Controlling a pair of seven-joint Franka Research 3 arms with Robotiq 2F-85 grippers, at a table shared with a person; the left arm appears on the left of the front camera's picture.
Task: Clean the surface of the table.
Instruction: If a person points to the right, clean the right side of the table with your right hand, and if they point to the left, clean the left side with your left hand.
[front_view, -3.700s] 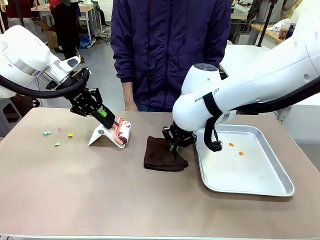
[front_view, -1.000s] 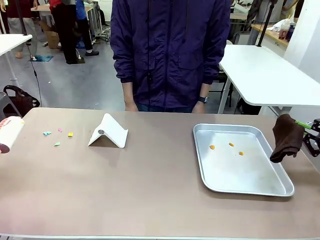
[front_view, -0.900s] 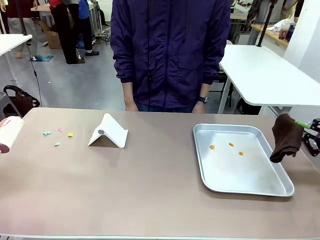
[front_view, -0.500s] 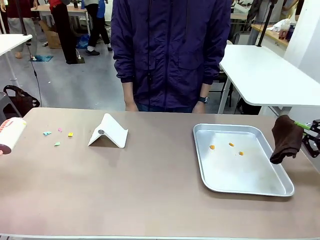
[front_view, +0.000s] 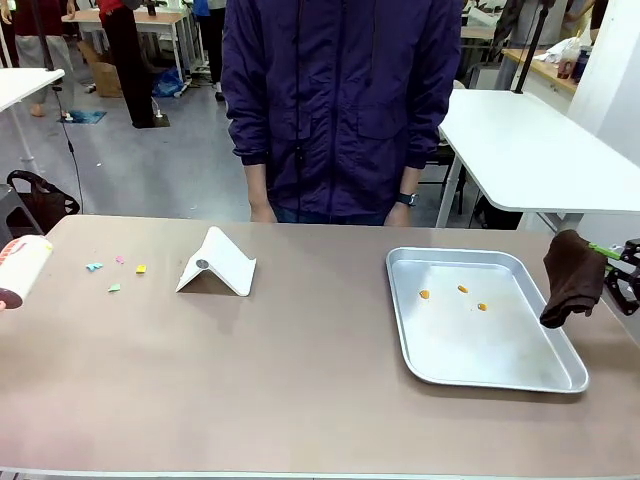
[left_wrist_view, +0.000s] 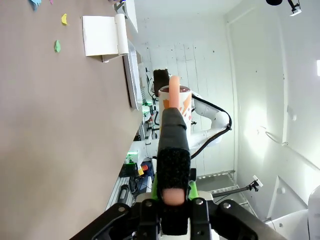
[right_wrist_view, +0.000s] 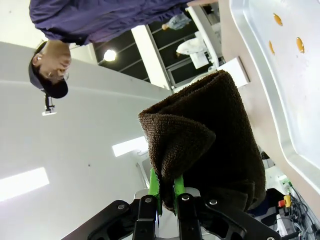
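Front view: table (front_view: 300, 390) spans the lower frame, brown top in full. On it: 1 white stand (front_view: 222, 265) left of centre, 4 paper scraps (front_view: 114, 288) at mid left, 1 tray (front_view: 500, 383) at right, 3 orange bits (front_view: 424, 294) in the tray. 1 person (front_view: 340, 100) stands at the far edge, top centre. 1 roller (front_view: 22, 268) shows at the left edge, above the table, and 1 brown cloth (front_view: 572, 275) hangs at the right edge, just beside the tray's right rim, clear of the table. Left wrist view adds the grip: left pincer (left_wrist_view: 173, 187), bottom centre, narrow, clamped on the roller's black handle; the table runs down the left side of the frame, with the stand and 4 scraps at upper left, tray rim seen edge-on. Right wrist view adds the other grip: right pincer (right_wrist_view: 166, 185), bottom centre, narrow, green pads pinching a fold of the cloth, which bunches across mid frame; the tray with its bits lies at upper right.
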